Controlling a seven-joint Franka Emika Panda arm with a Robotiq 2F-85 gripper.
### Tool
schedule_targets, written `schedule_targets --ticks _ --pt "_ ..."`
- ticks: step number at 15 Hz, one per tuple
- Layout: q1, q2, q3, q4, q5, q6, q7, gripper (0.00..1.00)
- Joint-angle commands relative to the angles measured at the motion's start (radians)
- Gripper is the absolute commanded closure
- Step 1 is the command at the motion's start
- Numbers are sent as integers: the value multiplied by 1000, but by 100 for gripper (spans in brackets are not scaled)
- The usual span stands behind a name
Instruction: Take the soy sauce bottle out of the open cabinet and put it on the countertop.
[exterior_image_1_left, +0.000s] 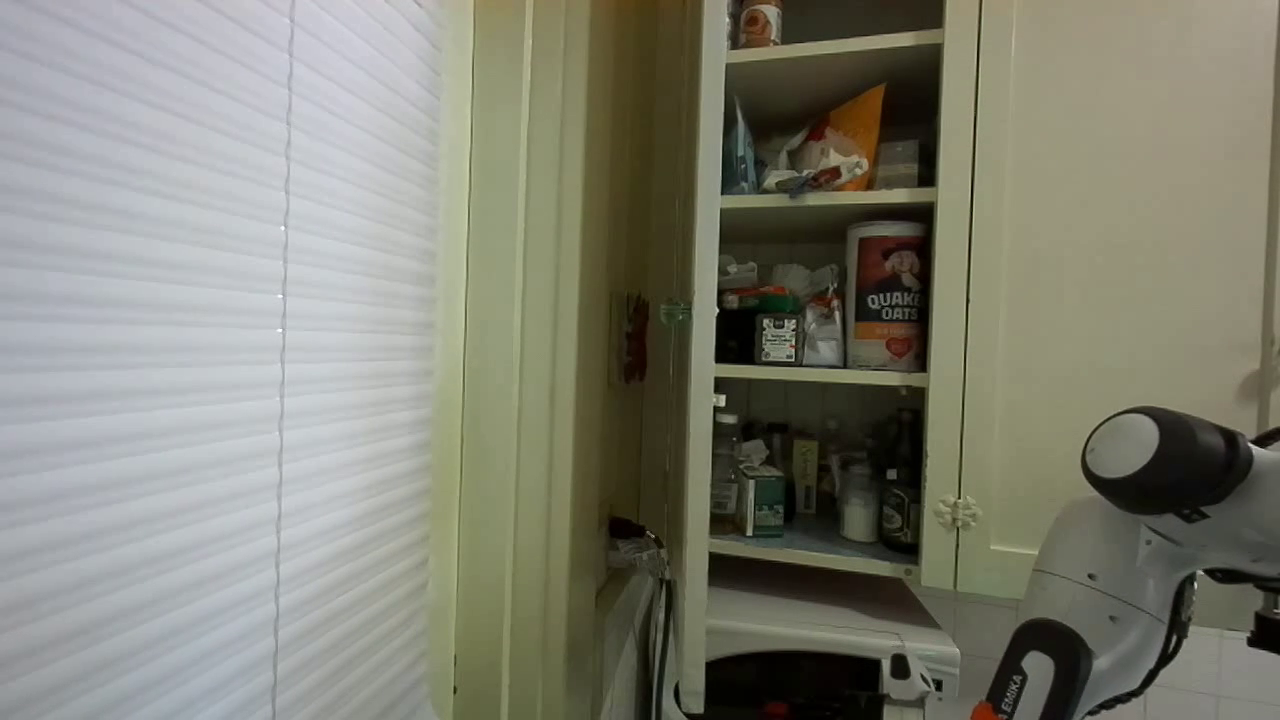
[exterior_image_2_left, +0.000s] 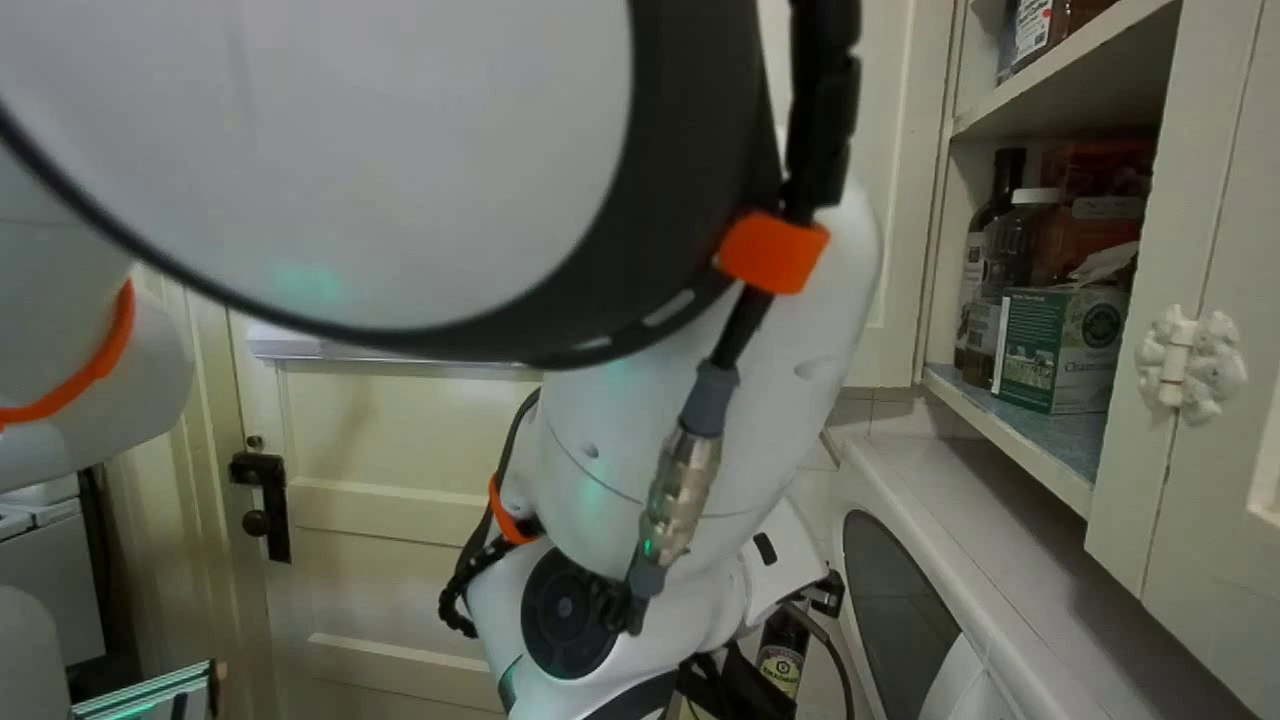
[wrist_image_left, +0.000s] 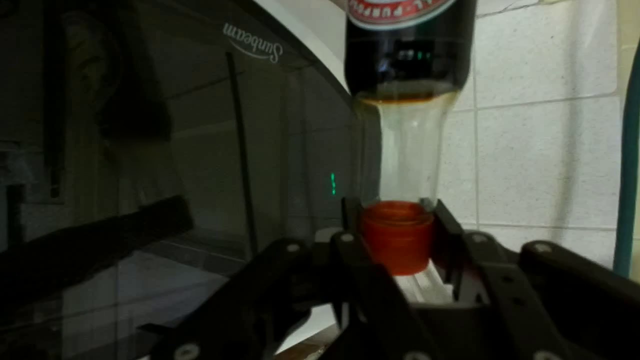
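The gripper (wrist_image_left: 397, 220) clenches the red cap (wrist_image_left: 397, 245) of the soy sauce bottle (wrist_image_left: 410, 110), out of the cabinet (exterior_image_1_left: 948, 300) and beside the microwave (wrist_image_left: 295, 150). Released before its base (out of sight) sits flat, it could topple; swung sideways, strike the microwave.

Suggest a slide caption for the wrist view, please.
Gripper holding the soy sauce bottle by its red cap, dark-fronted Sunbeam microwave at picture left.

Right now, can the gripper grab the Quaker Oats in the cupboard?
Probably not: the gripper holds the soy sauce bottle by its red cap, though nothing stands in front of the Quaker Oats.
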Motion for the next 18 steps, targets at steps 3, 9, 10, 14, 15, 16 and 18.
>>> schedule_targets --ticks 3,9,10,14,15,16,18 --pt "-22 135 25 63 -39 36 -101 90" --pt "-53 212 64 101 -56 16 -174 90" --pt "-53 218 68 104 -57 19 -181 90" --pt "-65 243 83 112 -63 20 -208 90" --pt "-67 247 85 112 -64 20 -211 90" --pt "-71 251 88 112 -67 20 -217 90" --pt "-76 259 93 113 -72 20 -221 47"
